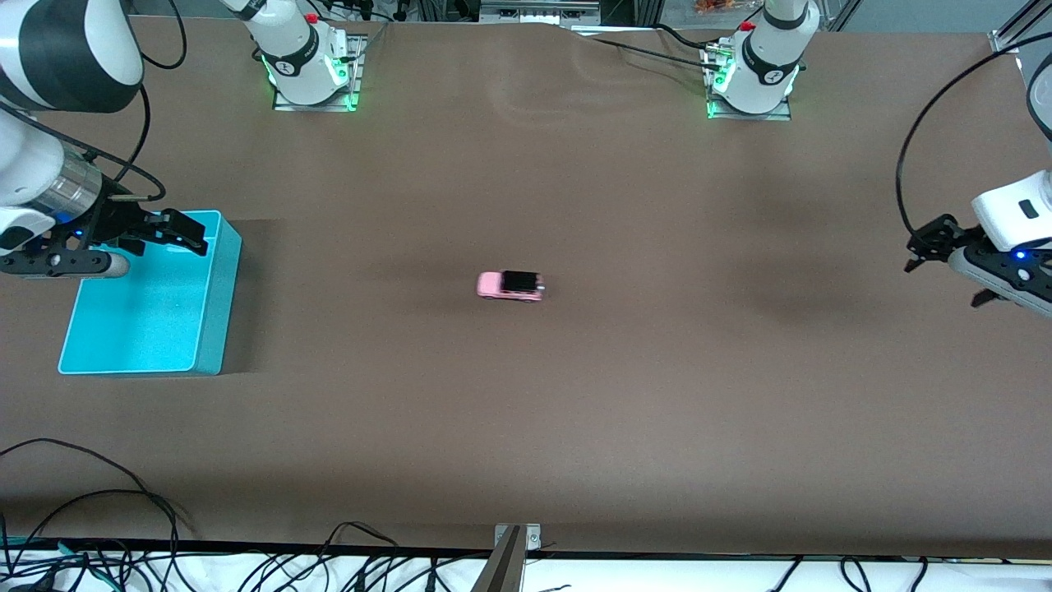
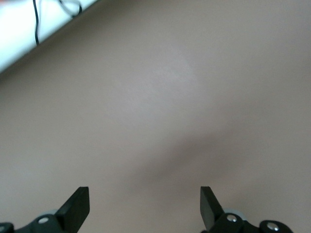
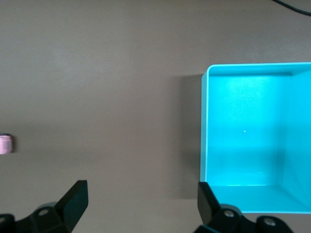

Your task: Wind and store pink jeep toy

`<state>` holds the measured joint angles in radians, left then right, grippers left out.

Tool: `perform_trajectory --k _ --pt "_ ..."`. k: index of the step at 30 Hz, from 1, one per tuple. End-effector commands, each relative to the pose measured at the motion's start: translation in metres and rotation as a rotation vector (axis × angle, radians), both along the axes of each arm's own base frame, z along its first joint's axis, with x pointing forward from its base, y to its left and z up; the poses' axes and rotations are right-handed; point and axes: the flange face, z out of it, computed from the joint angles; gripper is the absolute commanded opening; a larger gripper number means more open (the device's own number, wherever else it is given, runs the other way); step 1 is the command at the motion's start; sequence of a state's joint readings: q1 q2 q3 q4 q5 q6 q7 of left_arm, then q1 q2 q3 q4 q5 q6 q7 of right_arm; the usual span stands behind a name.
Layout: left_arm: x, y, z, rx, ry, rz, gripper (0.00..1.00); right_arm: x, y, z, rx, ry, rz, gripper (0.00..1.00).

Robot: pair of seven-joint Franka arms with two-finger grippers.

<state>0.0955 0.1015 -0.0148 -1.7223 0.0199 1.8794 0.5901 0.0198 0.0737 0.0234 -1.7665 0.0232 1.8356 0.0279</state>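
Observation:
The pink jeep toy, with its black roof, stands on its wheels mid-table on the brown surface; a sliver of it shows at the edge of the right wrist view. The turquoise bin sits at the right arm's end of the table, with nothing in it. My right gripper hovers open over the bin's edge that faces the jeep, nothing between its fingers. Over bare table at the left arm's end, my left gripper hangs open and holds nothing.
Both arm bases stand along the table edge farthest from the front camera. Loose black cables and a metal bracket lie along the nearest edge. A white table edge with a cable shows in the left wrist view.

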Motion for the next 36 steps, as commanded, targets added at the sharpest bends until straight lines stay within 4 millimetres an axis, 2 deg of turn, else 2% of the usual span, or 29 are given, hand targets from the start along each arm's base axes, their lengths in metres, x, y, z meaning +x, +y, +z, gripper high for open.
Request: perform_trajectory --k 1,5,9,13,17,20,29,30,31,36 --pt "-0.019 -0.030 0.026 0.043 0.021 0.148 1.00 -0.010 0.008 -0.013 0.006 -0.006 0.002 1.00" --pt "-0.026 -0.034 0.030 0.043 0.041 0.193 1.00 -0.011 0.011 -0.022 0.006 -0.012 0.007 1.00" --pt "-0.035 -0.039 0.038 0.037 0.059 0.330 1.00 -0.013 0.012 -0.035 0.011 -0.013 0.004 1.00" --pt "-0.049 -0.044 0.048 0.027 0.098 0.415 1.00 -0.019 0.029 -0.042 0.016 -0.055 0.032 1.00" --pt "-0.064 -0.048 0.056 0.009 0.146 0.458 1.00 -0.029 0.032 -0.059 0.019 -0.104 0.035 1.00" --pt "-0.067 -0.047 0.058 0.012 0.156 0.472 1.00 -0.030 0.033 -0.071 0.019 -0.112 0.041 1.00" --pt "-0.075 -0.047 0.062 0.005 0.171 0.528 1.00 -0.030 0.034 -0.087 0.019 -0.108 0.063 1.00" --pt "-0.074 -0.048 0.062 0.002 0.174 0.528 1.00 -0.031 0.034 -0.092 0.018 -0.110 0.070 1.00" --pt "-0.074 -0.047 0.062 0.002 0.174 0.530 1.00 -0.035 0.032 -0.107 0.015 -0.133 0.119 1.00" --pt "-0.074 -0.047 0.062 0.002 0.174 0.530 1.00 -0.042 0.030 -0.125 0.013 -0.163 0.136 1.00"
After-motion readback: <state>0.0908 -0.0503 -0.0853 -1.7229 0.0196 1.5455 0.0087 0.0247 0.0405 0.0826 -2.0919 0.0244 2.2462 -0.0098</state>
